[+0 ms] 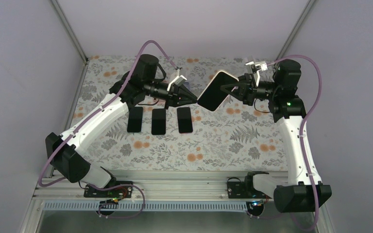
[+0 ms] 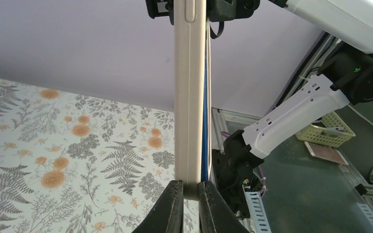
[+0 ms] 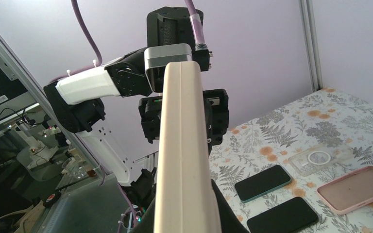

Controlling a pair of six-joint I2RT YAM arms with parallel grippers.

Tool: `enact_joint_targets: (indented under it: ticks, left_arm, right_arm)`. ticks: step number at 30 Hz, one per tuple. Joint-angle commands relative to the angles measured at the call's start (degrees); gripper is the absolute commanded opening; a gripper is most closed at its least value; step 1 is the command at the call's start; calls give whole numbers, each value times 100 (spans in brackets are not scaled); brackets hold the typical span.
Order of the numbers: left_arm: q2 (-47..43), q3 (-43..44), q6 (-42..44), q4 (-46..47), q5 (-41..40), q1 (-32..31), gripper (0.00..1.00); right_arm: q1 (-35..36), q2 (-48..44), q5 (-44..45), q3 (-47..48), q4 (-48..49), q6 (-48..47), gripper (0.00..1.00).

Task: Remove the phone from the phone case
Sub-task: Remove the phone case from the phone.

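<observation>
Pinching case [image 2: 188, 97] at both ends, mid-air: left gripper [image 2: 190, 196] closed narrow on edge nearest it, right gripper [image 1: 233, 90] clamped on opposite end; phone [image 1: 214, 91] inside case, between two grippers. Risk: slim pinch slips off smooth rim when peeling; phone pops free unsupported, drops to table [image 1: 272, 145] below grippers

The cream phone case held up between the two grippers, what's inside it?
A dark-screened phone sits in the cream phone case; its thin blue edge shows along one side. Its back and other edges are covered by the case.
</observation>
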Motion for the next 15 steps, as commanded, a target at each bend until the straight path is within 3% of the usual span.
enact_joint_targets:
  ticks: [1, 15]
  left_arm:
    - [174, -50, 34, 171, -657, 76, 8]
    - [332, 31, -27, 171, -947, 77, 7]
  right_arm:
    - [71, -149, -1133, 60, 82, 140, 4]
    - [118, -202, -1453, 2, 26, 116, 4]
